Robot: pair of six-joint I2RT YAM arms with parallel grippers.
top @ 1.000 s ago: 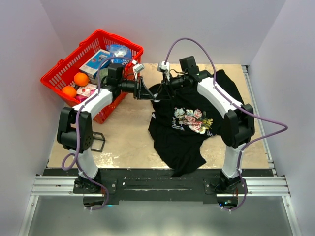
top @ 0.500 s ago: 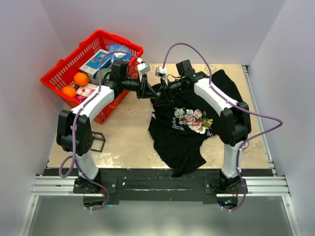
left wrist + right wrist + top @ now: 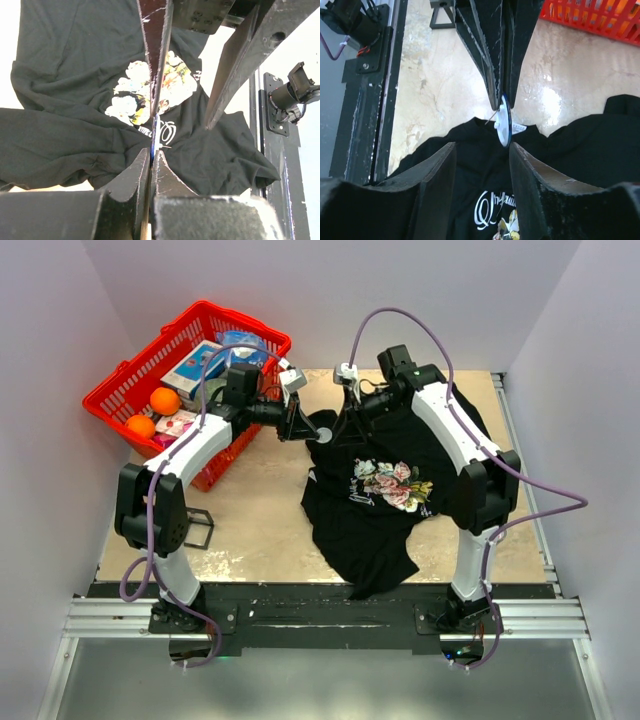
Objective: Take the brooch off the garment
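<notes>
The brooch [image 3: 505,122], a small disc with a blue rim, a white back and a bare pin, hangs just above the collar of the garment [image 3: 385,525], a black T-shirt with a floral print. My left gripper [image 3: 152,155] is shut on the brooch [image 3: 154,134], which shows edge-on between its jaws. In the top view the brooch [image 3: 322,432] is a pale disc at the left gripper [image 3: 306,428]. My right gripper [image 3: 482,147] is open just short of the brooch, with nothing between its fingers; from above the right gripper [image 3: 347,428] hovers over the collar.
A red basket [image 3: 110,400] stands at the back left with two oranges [image 3: 165,400], boxes and a blue-and-white round container [image 3: 243,343]. A small black bracket [image 3: 200,528] lies by the left arm. The shirt [image 3: 75,75] covers the table's right half.
My right gripper has opened wider and drawn back to the right from the collar. The brooch now shows clear of the shirt in my left gripper, which has stayed shut.
</notes>
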